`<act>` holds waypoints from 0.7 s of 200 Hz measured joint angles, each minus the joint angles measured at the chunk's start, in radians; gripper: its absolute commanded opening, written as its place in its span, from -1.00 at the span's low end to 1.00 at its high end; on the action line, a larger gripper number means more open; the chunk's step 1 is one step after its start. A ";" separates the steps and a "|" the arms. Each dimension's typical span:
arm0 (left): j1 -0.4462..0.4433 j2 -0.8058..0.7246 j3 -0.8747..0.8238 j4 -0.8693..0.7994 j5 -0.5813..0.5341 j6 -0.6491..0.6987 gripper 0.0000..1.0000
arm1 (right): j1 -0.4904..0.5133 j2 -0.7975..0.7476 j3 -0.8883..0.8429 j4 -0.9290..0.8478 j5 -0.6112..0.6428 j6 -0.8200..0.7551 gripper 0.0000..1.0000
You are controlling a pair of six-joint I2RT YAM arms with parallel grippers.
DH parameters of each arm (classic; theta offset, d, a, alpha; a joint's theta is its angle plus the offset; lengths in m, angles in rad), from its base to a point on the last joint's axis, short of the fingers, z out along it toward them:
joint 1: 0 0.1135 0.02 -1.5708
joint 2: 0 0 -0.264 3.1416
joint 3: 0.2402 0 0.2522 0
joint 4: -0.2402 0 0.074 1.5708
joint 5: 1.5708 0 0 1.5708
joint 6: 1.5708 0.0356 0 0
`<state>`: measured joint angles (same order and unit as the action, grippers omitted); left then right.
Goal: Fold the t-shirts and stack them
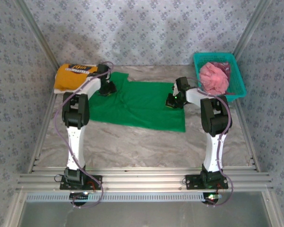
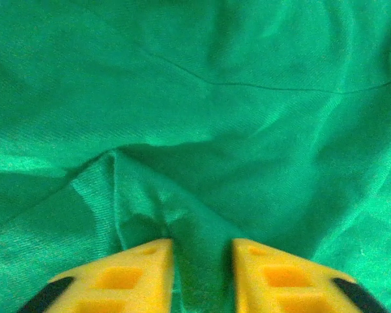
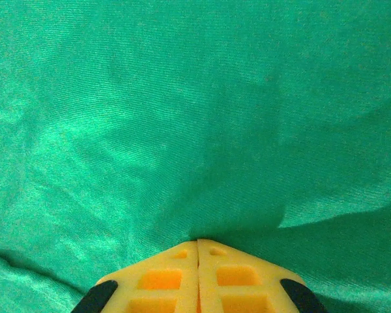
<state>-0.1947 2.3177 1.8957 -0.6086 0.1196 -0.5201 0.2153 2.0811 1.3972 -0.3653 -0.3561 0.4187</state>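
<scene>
My left gripper (image 2: 202, 261) is closing on a ridge of the green t-shirt (image 2: 247, 117), which spreads toward twelve o'clock; my right gripper (image 3: 197, 249), closed tight, nips it.

Green tee (image 1: 142, 106) spread flat (orange (image 1: 73, 75) folded, pink (image 1: 214, 78) crumpled).

Plain bright green cloth t-shirt (image 1: 142, 106) mid-frame. Yellow-orange folded t-shirt (image 1: 71, 78) with dark print, upper left. Pink crumpled t-shirt (image 1: 214, 78) in teal plastic basket (image 1: 238, 78), upper right. Grey-beige marbled table (image 1: 132, 142). Yellow, black-cornered left claw (image 2: 202, 251) and right claw (image 3: 197, 244).
</scene>
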 measured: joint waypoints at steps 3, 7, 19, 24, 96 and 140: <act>0.000 0.000 0.002 0.000 0.000 -0.001 -0.49 | 0.000 0.000 0.000 0.000 0.000 0.000 -0.80; 0.000 0.000 0.005 0.000 0.000 -0.001 -0.49 | 0.000 0.000 0.000 0.000 0.000 0.000 -0.80; 0.000 0.002 0.029 -0.011 0.000 0.000 -0.63 | -0.001 0.000 -0.001 0.002 0.000 0.000 -0.80; 0.000 0.003 0.042 -0.017 -0.002 0.000 -0.65 | -0.002 0.000 -0.001 0.002 -0.001 0.000 -0.80; -0.003 0.041 0.285 -0.116 -0.016 0.041 -0.95 | -0.002 0.000 -0.003 0.004 -0.008 0.000 -0.81; -0.032 -0.031 0.068 -0.105 -0.039 0.051 -0.87 | -0.006 0.000 -0.005 0.007 -0.018 0.000 -0.80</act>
<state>-0.2264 2.2864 1.9636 -0.7132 0.0807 -0.4686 0.2092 2.0811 1.3918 -0.3584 -0.3744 0.4183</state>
